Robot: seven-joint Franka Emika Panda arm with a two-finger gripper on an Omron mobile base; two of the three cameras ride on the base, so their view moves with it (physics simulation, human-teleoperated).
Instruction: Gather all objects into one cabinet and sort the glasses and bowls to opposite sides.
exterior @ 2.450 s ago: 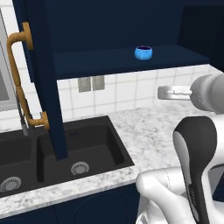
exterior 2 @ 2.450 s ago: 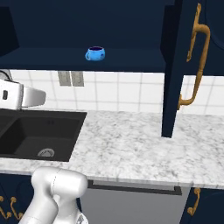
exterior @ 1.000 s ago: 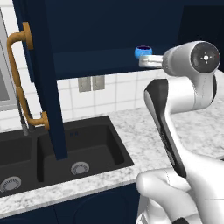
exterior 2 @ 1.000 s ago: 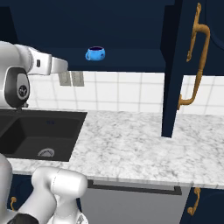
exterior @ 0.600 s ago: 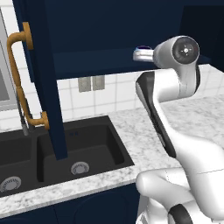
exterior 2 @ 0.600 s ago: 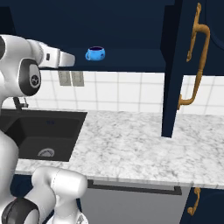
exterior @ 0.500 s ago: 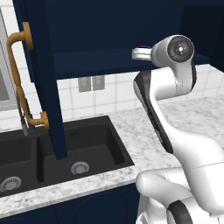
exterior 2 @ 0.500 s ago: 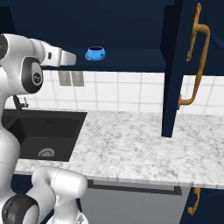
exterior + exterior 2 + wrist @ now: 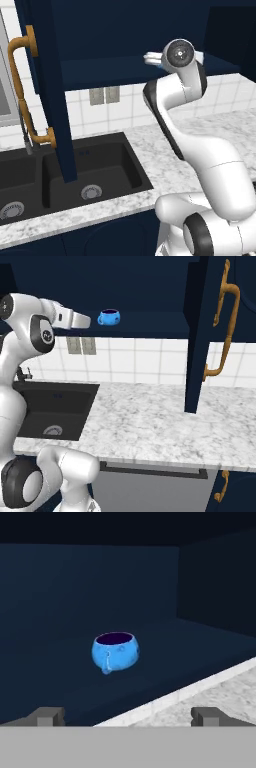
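Observation:
A small blue mug [image 9: 108, 317] with a dark inside stands alone on the navy shelf board of the open cabinet [image 9: 150, 325]. My gripper [image 9: 86, 320] hangs at shelf height just left of the mug, pointing at it and a short way off. In the hand view the blue mug [image 9: 115, 652] sits ahead on the shelf [image 9: 170, 657], beyond the gripper [image 9: 128, 717], whose fingertips [image 9: 47, 716] stand wide open with nothing between them. From the left base view my own arm hides the mug, and the gripper [image 9: 148, 58] reaches over the shelf [image 9: 95, 72].
Both cabinet doors hang open, each with a brass handle: one on the left [image 9: 47, 95] and one on the right [image 9: 200, 331]. A dark double sink [image 9: 80, 175] lies below in the marble counter [image 9: 150, 426]. Wall outlets [image 9: 104, 95] sit on the tiled backsplash.
The arm has lifted from counter height to shelf level. Over the last second the open gripper has crept closer to the blue mug. The mug has not moved.

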